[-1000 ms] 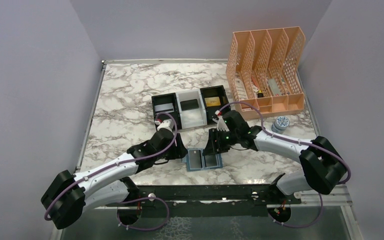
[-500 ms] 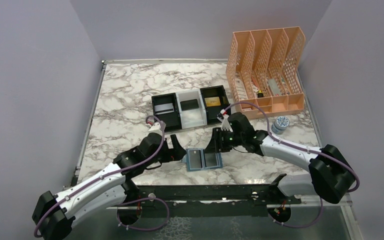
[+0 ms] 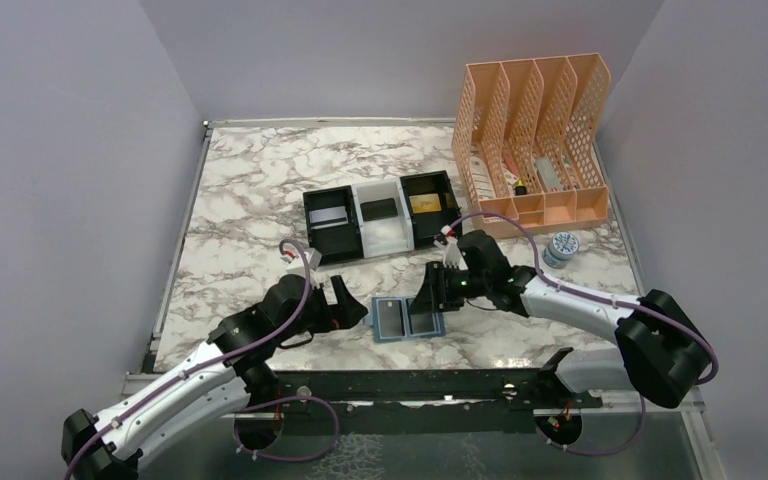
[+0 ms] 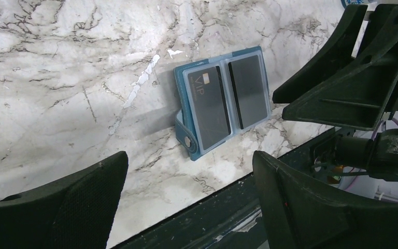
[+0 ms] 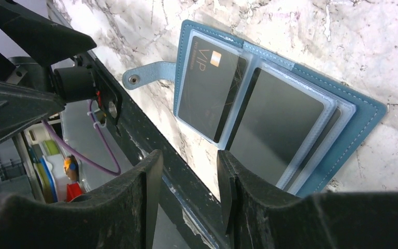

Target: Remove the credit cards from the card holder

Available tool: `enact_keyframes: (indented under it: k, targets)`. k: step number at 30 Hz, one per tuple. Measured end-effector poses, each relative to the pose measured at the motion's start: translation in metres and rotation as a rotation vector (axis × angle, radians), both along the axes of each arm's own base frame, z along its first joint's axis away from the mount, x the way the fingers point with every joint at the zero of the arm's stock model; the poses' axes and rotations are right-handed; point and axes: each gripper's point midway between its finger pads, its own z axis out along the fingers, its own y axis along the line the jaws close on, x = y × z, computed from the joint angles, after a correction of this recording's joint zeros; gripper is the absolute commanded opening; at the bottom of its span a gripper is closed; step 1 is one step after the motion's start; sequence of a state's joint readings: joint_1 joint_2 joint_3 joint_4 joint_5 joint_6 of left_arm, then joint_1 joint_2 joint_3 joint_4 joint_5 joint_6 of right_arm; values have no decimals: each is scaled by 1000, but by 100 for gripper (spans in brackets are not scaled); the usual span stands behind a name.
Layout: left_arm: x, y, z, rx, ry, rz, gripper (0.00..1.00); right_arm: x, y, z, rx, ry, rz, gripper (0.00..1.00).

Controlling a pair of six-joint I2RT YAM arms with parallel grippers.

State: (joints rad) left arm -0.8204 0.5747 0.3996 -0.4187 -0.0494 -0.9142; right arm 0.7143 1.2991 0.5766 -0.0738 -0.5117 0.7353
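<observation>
A: Checking, where's the card holder (image 3: 408, 318)?
B: Open on the desk (image 3: 260, 200) between my left gripper (image 3: 348, 303), spread wide, and right gripper (image 3: 433, 291), half-spread, empty, nearer, just by its right panel. Long axis runs gripper to gripper; credit cards (image 5: 207, 85) slotted inside.

arms (image 3: 570, 300): white shells, black joints | cables (image 3: 307, 268): purple loops | left claw (image 3: 350, 303), right claw (image 3: 428, 298): matte black

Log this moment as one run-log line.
phase: card removal pending | card holder: open flat, two dark cards inside | left gripper: open, empty, beside it | right gripper: open, empty, above it
</observation>
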Motion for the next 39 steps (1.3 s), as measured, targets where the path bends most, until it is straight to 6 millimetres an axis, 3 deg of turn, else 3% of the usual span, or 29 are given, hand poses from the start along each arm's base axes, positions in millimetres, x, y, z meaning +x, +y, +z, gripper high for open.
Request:
enact_keyframes:
  k: [6,15,22,30,39]
  targets:
    - [-6,5,-11,12,23,2,90,-4,-1,-3,-3,17,3,44]
    - [-6,5,-11,10,24,4,86,-8,-2,-4,-7,34,17,43]
    - [-5,4,-20,45,53,1,81,-9,-1,-2,1,38,26,38]
    - [-1,-13,-17,-27,36,-29,79,-11,4,-6,22,60,53,34]
    - [4,-26,-35,-27,71,-46,77,4,20,-24,-14,89,70,30]
